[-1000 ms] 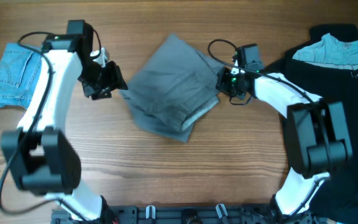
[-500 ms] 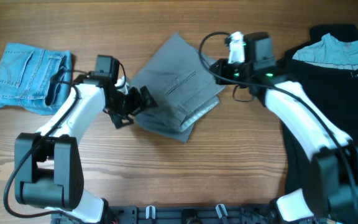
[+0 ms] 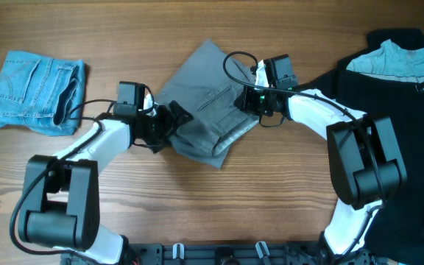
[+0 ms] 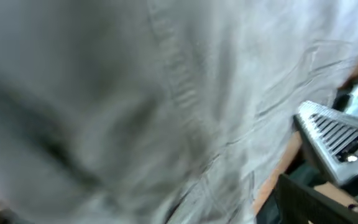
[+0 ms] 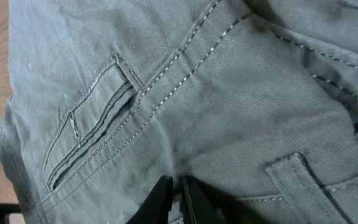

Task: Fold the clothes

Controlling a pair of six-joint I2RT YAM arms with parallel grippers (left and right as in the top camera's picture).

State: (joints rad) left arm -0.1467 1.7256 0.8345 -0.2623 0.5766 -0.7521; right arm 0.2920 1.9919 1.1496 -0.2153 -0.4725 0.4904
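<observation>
The grey trousers (image 3: 205,110) lie in a folded, wrinkled heap at the middle of the table. My right gripper (image 3: 247,103) rests on their right part. In the right wrist view its fingers (image 5: 178,190) are nearly together, resting on the grey cloth just below a slit pocket (image 5: 92,140) and a stitched seam. My left gripper (image 3: 175,121) is at the trousers' left edge. The left wrist view is blurred and filled with grey cloth (image 4: 135,106); one of its own fingers shows at the lower right.
Light-blue denim shorts (image 3: 35,92) lie folded at the far left. A black garment (image 3: 411,132) with a pale teal shirt (image 3: 400,57) on it covers the right side. Bare wooden table (image 3: 219,206) lies in front of the trousers.
My left gripper has swung right, from beside the shorts to the trousers' left edge. My right gripper lifted and came back down onto the trousers' right part.
</observation>
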